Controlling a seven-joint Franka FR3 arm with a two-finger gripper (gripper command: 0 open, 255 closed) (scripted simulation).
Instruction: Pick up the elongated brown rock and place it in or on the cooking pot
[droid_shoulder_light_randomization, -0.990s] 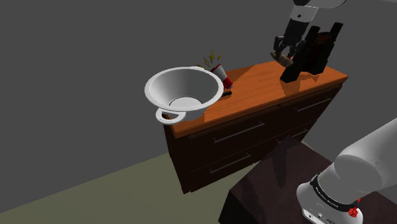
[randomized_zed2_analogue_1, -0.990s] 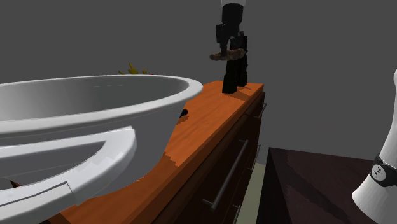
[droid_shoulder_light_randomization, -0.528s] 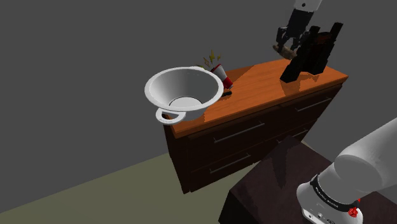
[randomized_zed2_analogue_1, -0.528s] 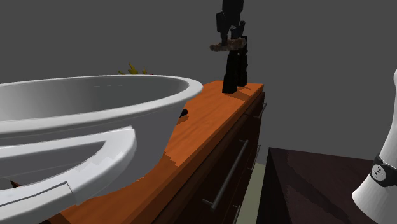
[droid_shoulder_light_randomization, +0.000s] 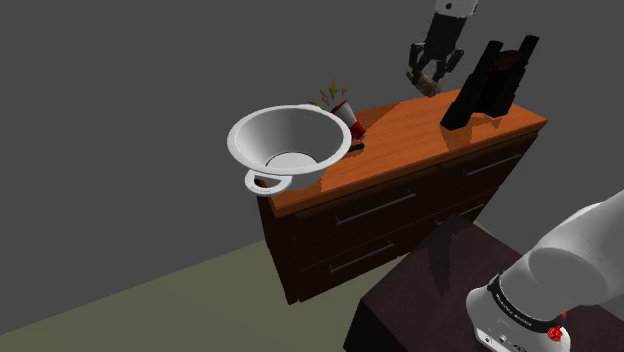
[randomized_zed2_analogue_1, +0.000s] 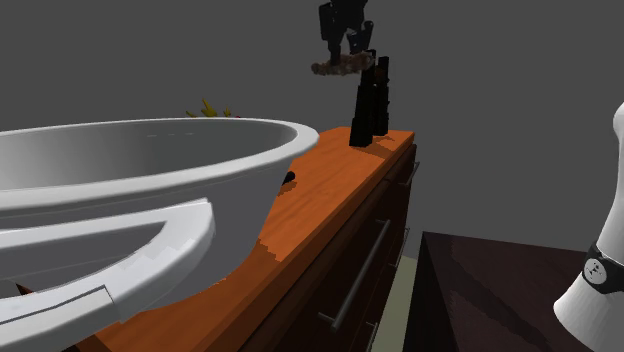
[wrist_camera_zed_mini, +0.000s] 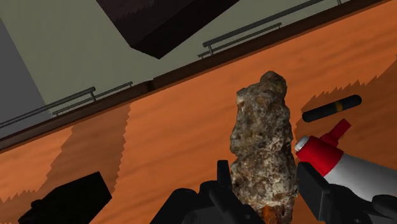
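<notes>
**Rock in my grip, in the air, well apart from the pot**

My black two-finger gripper (droid_shoulder_light_randomization: 430, 76) is clamped on one end of the elongated, mottled brown rock (wrist_camera_zed_mini: 264, 143), which hangs well apart from the wide white cooking pot (droid_shoulder_light_randomization: 262, 135), over the end of the orange-brown wooden dresser top (droid_shoulder_light_randomization: 410, 135) farthest from the pot. Most of the rock juts out past my fingers (wrist_camera_zed_mini: 222, 178) (its lumpy surface offers few flat spots to pinch), so I judge a fast swing toward the pot could make it pivot or slip out onto the wood. A red-and-white bottle (droid_shoulder_light_randomization: 350, 122) lies just beside the pot, on my side of it, and carrying the rock low could clip it. The pot's handle overhangs the dresser's end, so releasing from too high above the pot could rock or tip it.
</notes>
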